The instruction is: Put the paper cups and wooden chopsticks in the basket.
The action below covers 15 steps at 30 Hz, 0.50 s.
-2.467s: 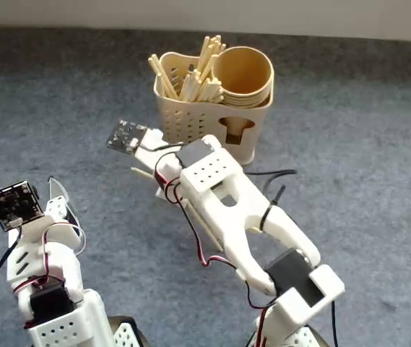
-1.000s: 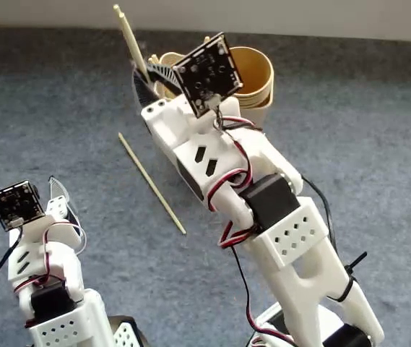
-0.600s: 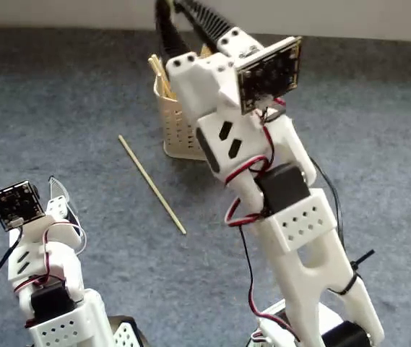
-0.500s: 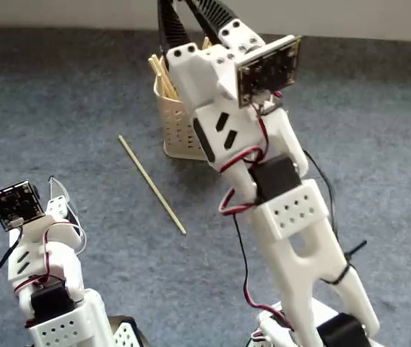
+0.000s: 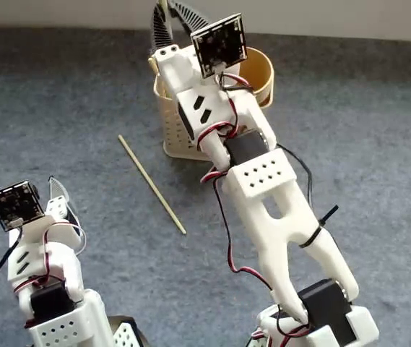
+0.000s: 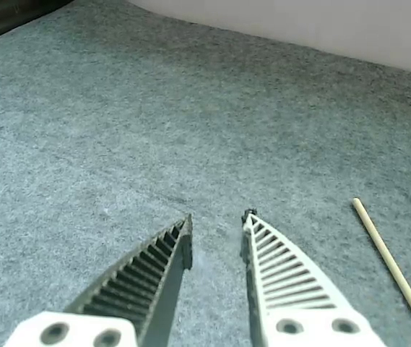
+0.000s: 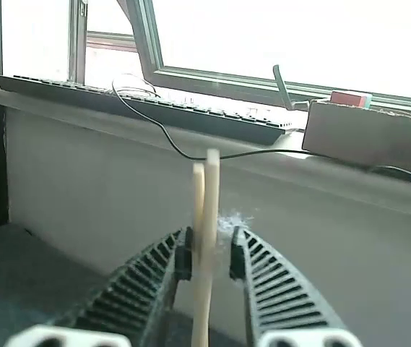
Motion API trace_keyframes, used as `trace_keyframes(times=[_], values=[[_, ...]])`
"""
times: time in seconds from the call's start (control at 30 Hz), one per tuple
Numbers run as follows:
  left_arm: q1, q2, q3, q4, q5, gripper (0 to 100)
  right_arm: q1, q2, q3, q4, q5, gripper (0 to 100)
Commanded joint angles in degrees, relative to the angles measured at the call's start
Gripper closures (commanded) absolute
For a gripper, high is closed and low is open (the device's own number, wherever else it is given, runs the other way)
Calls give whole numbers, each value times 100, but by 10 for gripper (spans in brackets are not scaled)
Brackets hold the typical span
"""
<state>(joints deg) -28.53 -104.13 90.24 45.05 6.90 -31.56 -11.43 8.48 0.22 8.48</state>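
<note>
Wooden and pale, the chopstick (image 7: 206,210) stands upright between the fingers of the right claw (image 7: 209,253), which is opening around its lower part. It may be a joined pair, two thin strips side by side, but that is hard to tell. Its long axis runs straight up and down, with the top end well above the fingertips.

In the high view this claw is raised at the far side of the scene, above the cream basket (image 5: 172,134), and its arm stretches across the basket's top. The basket therefore lies below the stick. Letting it go end-first looks like the move that is under way, and upright as it is, it should slide in easily. The paper cups (image 5: 261,72) sit nested in the basket's compartment on the robot's right, just beside the arm.

A loose chopstick (image 5: 151,184) lies flat on the grey carpet (image 5: 364,144), on a slant, near the basket but apart from it, between the two arms. The left claw (image 6: 217,228) hovers low over the carpet with its fingers spread a little and nothing between them. This stick lies just off to one side of it, so the left arm looks the nearer one for that pickup.
</note>
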Motion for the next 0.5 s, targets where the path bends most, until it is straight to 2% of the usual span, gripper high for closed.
trace_keyframes(times=[0.0, 0.17, 0.47], values=[[127, -48, -40, -132, -9, 874, 31, -233, -66, 488, -44, 870], [127, -48, -40, -132, -9, 874, 31, -1024, -4, 1270, -44, 872], [127, -48, -40, -132, -9, 873, 31, -2308, -4, 3908, -70, 872]])
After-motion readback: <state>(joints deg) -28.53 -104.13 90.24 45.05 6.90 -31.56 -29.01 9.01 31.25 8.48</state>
